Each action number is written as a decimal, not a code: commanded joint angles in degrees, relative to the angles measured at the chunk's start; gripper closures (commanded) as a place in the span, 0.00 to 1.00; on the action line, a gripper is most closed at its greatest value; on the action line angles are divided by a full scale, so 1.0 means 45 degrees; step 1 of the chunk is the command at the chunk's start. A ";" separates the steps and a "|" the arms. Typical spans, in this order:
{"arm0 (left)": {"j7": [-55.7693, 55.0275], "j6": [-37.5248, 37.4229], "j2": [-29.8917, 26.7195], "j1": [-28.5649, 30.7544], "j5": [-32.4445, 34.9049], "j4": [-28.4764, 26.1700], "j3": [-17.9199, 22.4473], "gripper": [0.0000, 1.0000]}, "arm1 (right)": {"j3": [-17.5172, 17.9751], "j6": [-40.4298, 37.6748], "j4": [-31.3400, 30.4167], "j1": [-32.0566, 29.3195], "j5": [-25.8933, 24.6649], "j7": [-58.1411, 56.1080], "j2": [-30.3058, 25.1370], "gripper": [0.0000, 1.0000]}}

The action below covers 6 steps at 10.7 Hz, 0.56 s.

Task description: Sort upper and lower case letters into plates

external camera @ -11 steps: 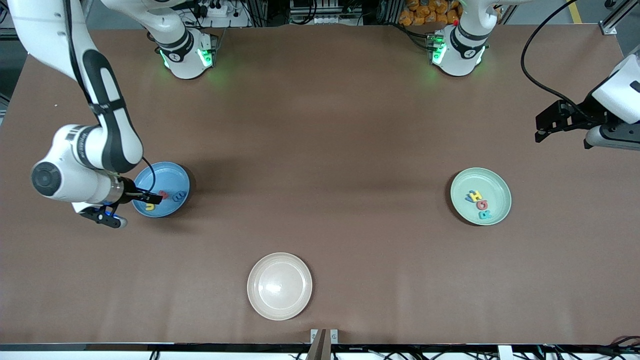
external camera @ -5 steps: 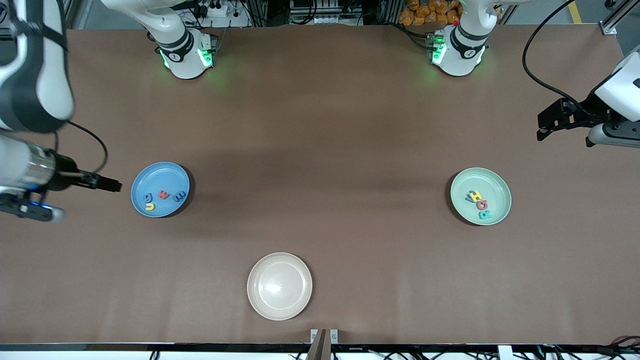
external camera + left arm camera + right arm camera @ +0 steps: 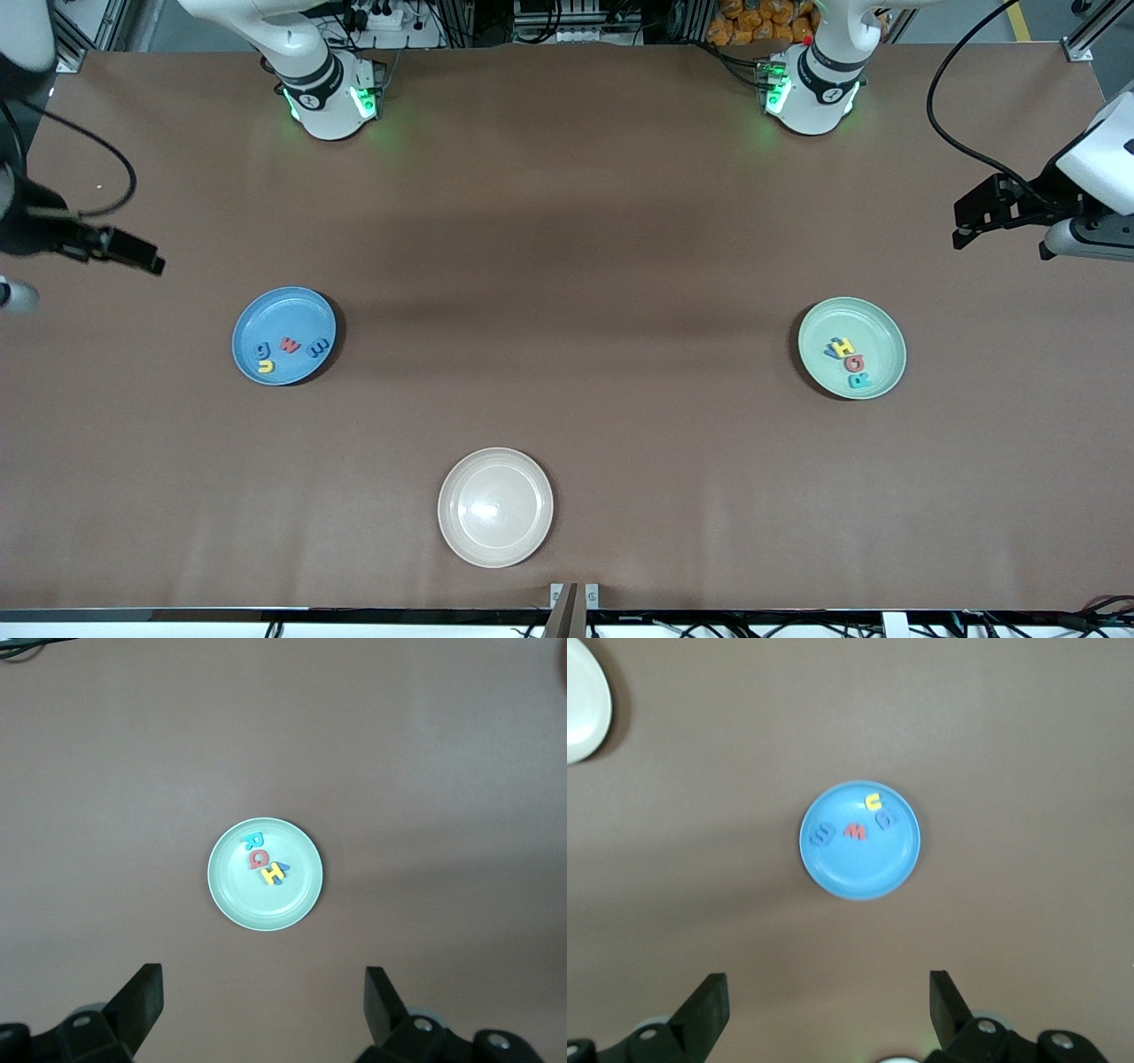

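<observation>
Letters are all in plates already: four in the blue plate point(image 3: 283, 336) near the desk's right-arm edge, four in the mint plate point(image 3: 852, 348) near the left-arm edge. Your right gripper point(image 3: 133, 252) hangs with jaws released over bare desk beside the blue plate; your left gripper point(image 3: 974, 217) (also released, empty) hangs over the desk's left-arm edge. Neither plate lies under its jaws. Nothing looks left to pick; the cream plate point(image 3: 495, 507) stays empty.
</observation>
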 commanded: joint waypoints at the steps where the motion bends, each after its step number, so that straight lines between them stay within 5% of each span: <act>1: -0.0049 -0.0061 -0.0122 0.0052 -0.0145 -0.0109 -0.0001 0.00 | 0.0960 -0.0652 -0.0358 -0.0435 -0.0784 -0.0626 -0.0662 0.00; 6: -0.0068 -0.0061 -0.0161 0.0033 -0.0145 -0.0032 -0.0060 0.00 | 0.2879 -0.0675 -0.0358 -0.2312 -0.0923 -0.1391 -0.0683 0.00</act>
